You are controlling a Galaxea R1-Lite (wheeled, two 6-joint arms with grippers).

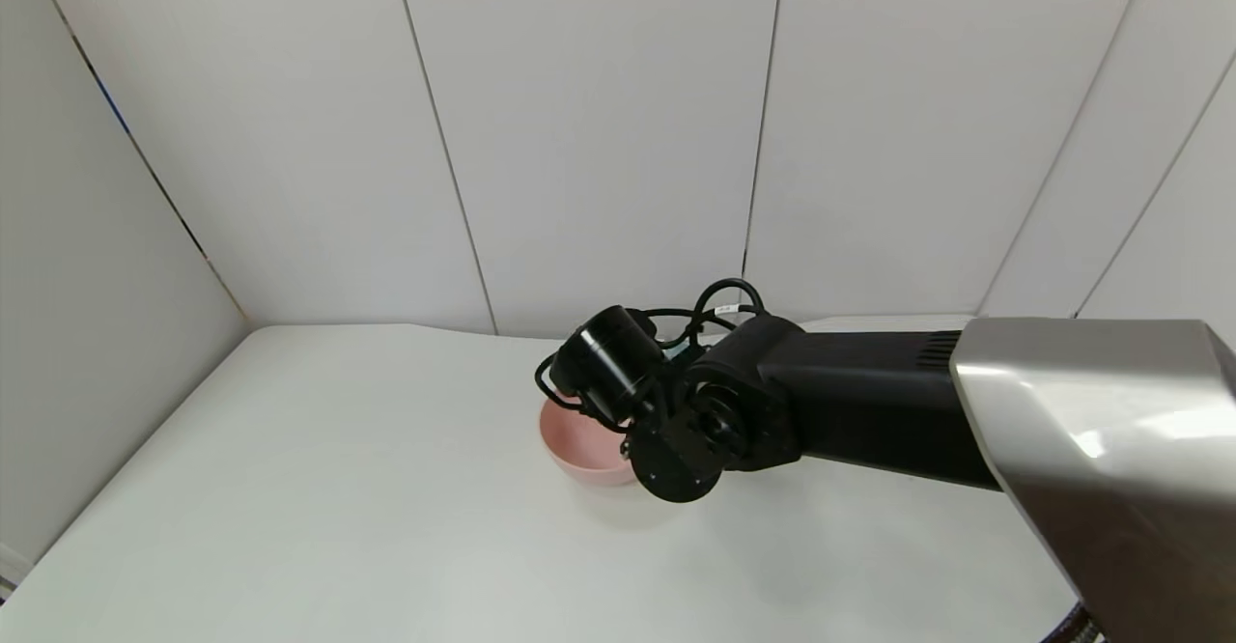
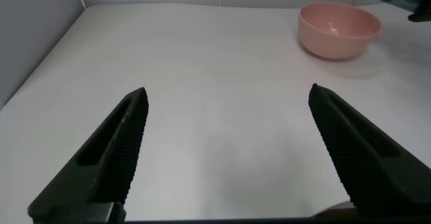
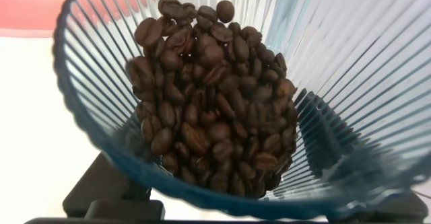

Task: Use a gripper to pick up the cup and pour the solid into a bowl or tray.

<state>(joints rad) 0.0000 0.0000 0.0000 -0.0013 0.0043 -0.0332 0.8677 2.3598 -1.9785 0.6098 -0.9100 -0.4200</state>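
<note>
Cup [image 3: 269, 83] tilted in our right gripper [image 1: 676, 411], jaws clamped on it, beans [image 3: 215, 109] still inside, poised by the pink bowl [image 1: 579, 445]. Next we tip further. Left gripper [image 2: 225, 157] idles, wide open.

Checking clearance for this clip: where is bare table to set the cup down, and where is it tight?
Bare table runs from the left wall to the bowl, and under the open left pincer. The near strip below the right arm also looks free. It is crowded at the bowl, where the right pincer holds the cup of beans.
</note>
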